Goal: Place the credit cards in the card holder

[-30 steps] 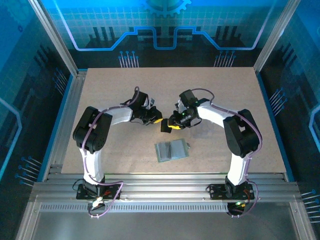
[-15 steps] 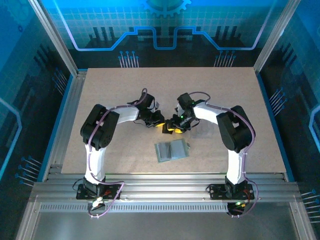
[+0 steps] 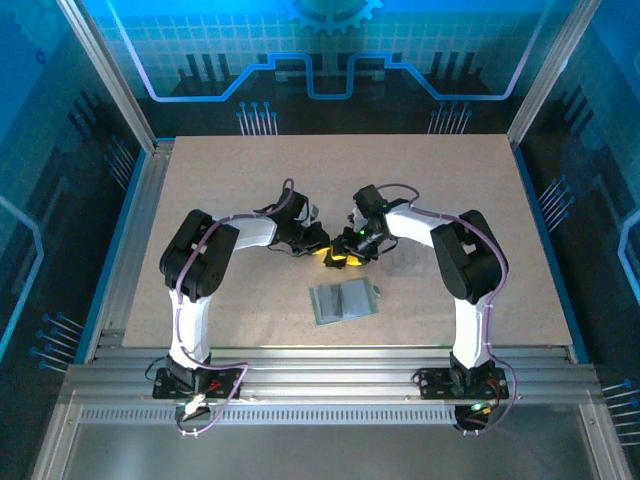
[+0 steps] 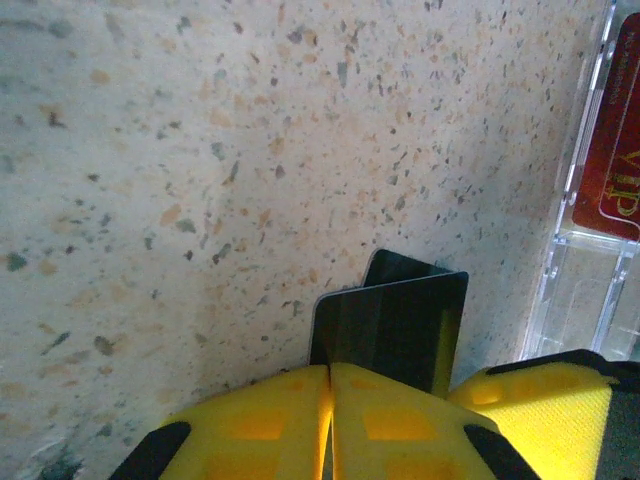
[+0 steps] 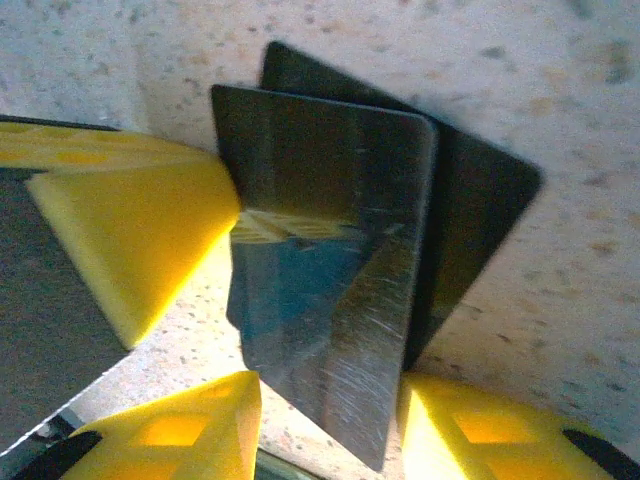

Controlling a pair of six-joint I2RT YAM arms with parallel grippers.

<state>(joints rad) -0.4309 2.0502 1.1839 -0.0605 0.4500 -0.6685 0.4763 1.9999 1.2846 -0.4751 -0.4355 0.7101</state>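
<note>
1. Card holder point(image 3: 343, 300): lies flat close to the near edge of the table point(image 3: 220, 180), about midway along it. You have not shifted it in the last second.
2. Right gripper point(image 3: 345, 256): at the table's middle, just beyond the holder. Its fingers are part open around the black card point(image 5: 320, 250), not yet closed on it. The card is tilted up off the surface.
3. Left gripper point(image 3: 321, 247): a second ago it stood slightly apart and now it meets the right one. Its pads are clenched on nothing, with the tip against the card's edge.
4. Red card point(image 4: 615, 150): lies under clear plastic point(image 4: 580, 250). You cannot tell its place on the table.

Reading: in the last half second you have scarcely moved, which suggests you are steadying or regripping the card. Carrying it to the holder is still to do.
</note>
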